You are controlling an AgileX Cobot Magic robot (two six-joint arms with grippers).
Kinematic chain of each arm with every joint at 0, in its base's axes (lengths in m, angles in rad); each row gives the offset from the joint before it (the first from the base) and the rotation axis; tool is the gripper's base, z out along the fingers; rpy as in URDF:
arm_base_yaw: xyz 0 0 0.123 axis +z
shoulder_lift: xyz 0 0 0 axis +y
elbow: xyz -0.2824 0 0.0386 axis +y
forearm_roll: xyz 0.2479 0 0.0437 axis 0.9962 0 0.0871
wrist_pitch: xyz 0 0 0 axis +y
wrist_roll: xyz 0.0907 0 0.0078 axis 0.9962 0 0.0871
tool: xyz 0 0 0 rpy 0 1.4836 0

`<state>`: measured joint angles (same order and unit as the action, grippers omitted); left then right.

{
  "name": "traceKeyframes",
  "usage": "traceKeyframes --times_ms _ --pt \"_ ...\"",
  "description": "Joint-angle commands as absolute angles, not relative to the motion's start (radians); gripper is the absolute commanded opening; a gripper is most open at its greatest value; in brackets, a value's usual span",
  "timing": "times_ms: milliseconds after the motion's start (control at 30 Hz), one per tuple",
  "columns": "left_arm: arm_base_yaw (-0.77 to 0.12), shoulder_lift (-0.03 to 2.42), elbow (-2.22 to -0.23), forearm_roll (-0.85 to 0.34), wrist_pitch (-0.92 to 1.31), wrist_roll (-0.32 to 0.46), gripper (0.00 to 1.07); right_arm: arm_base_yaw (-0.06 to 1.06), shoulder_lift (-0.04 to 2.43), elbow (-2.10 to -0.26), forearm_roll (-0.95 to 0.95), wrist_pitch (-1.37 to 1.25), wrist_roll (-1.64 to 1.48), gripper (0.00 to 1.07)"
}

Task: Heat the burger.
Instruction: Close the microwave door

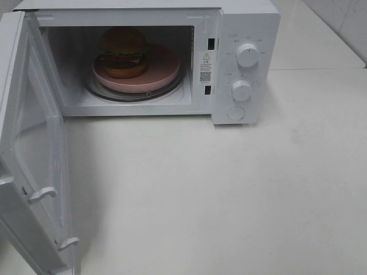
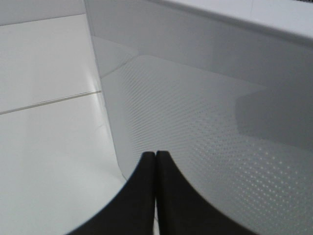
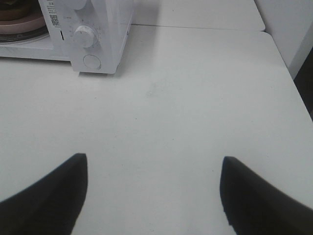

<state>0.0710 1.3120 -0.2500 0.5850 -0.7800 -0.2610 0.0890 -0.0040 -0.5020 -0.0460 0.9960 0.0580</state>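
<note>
The burger (image 1: pixel 123 51) sits on a pink plate (image 1: pixel 163 73) on the glass turntable inside the white microwave (image 1: pixel 246 23). The microwave door (image 1: pixel 34 149) is swung wide open at the left. My left gripper (image 2: pixel 155 155) is shut with nothing in it, its tips close to the dotted outer face of the door (image 2: pixel 195 132). In the right wrist view my right gripper (image 3: pixel 154 169) is open and empty over the bare table, back from the microwave's control panel (image 3: pixel 85 36). Neither gripper appears in the high view.
Two dials (image 1: pixel 248 54) and a round button (image 1: pixel 236 113) are on the microwave's right panel. The white table (image 1: pixel 229 195) stretches in front. A table edge with a dark gap (image 3: pixel 305 83) lies to the right.
</note>
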Motion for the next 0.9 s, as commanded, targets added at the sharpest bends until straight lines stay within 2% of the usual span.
traceKeyframes --times_ms 33,167,200,267,300,600,667,767,900 --pt "0.005 1.341 -0.285 0.571 -0.806 -0.267 0.0 0.082 -0.031 -0.499 -0.043 0.994 0.054 0.75" --pt "-0.057 1.375 -0.311 0.55 -0.8 -0.263 0.0 0.082 -0.031 -0.499 -0.043 0.994 0.054 0.75" --pt "-0.094 1.403 -0.323 0.518 -0.797 -0.241 0.0 0.082 -0.031 -0.499 -0.043 0.994 0.054 0.75" --pt "-0.112 1.416 -0.328 0.496 -0.799 -0.224 0.0 0.082 -0.031 -0.499 -0.043 0.994 0.054 0.75" --pt "-0.141 1.439 -0.334 0.443 -0.799 -0.201 0.0 0.082 -0.031 -0.499 -0.043 0.994 0.054 0.75" --pt "-0.28 1.502 -0.386 0.237 -0.798 -0.198 0.0 0.082 -0.031 -0.499 -0.043 0.994 0.053 0.75" --pt "-0.343 1.535 -0.424 0.159 -0.797 -0.198 0.0 0.082 -0.031 -0.499 -0.043 0.994 0.053 0.75" --pt "-0.359 1.546 -0.435 0.14 -0.795 -0.198 0.0 0.082 -0.031 -0.499 -0.043 0.994 0.053 0.75" --pt "-0.43 1.601 -0.5 0.062 -0.766 -0.198 0.0 0.082 -0.031 -0.499 -0.043 0.994 0.053 0.75"
